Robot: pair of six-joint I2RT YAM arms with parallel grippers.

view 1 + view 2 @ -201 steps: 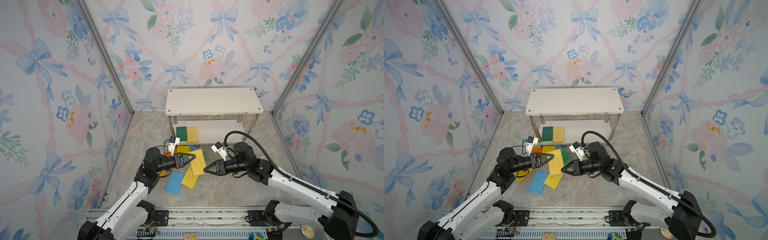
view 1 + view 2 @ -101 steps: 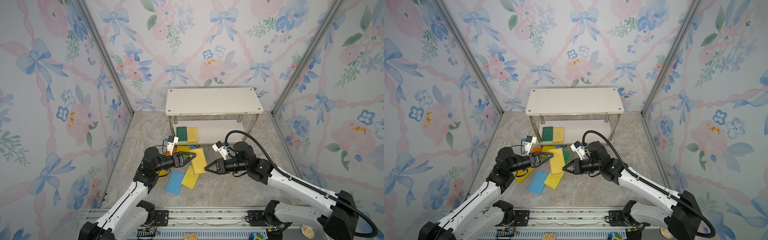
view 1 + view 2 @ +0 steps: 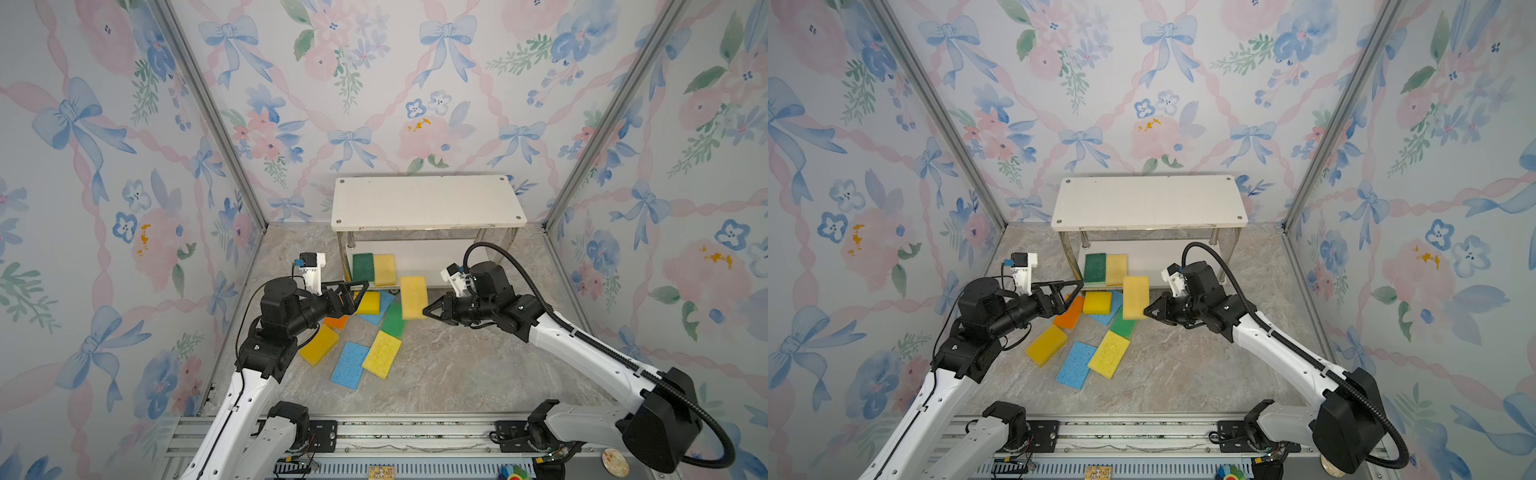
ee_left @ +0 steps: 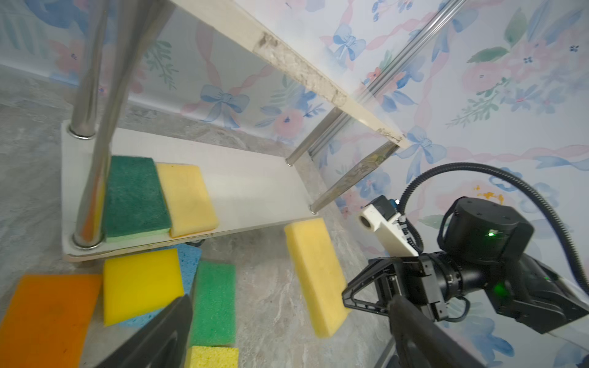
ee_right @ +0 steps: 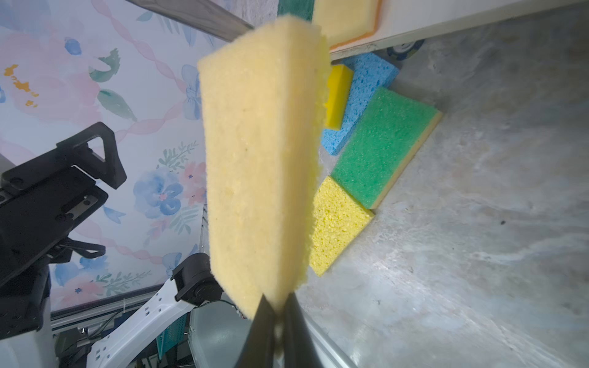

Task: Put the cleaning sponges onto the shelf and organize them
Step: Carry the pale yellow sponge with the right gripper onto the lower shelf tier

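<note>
My right gripper (image 3: 424,311) (image 5: 277,315) is shut on the lower end of a pale yellow sponge (image 3: 413,297) (image 5: 258,159), which stands on edge in the air just before the shelf (image 3: 424,201). The shelf's lower board (image 4: 255,191) carries a dark green sponge (image 3: 363,267) and a pale yellow one (image 3: 384,269) side by side at its left end. My left gripper (image 3: 359,297) (image 4: 290,301) hangs open and empty left of the held sponge, above the floor pile.
On the floor before the shelf lie a yellow sponge (image 3: 369,302) on a blue one (image 3: 384,309), a green (image 3: 392,319), an orange (image 3: 336,321), a deep yellow (image 3: 319,344), a blue (image 3: 350,364) and a porous yellow (image 3: 382,354). Chrome legs (image 4: 92,127) stand close.
My left gripper opened, let go of the pale yellow sponge and drew back left. My right gripper closed on it and now carries it alone, nearer the shelf.
</note>
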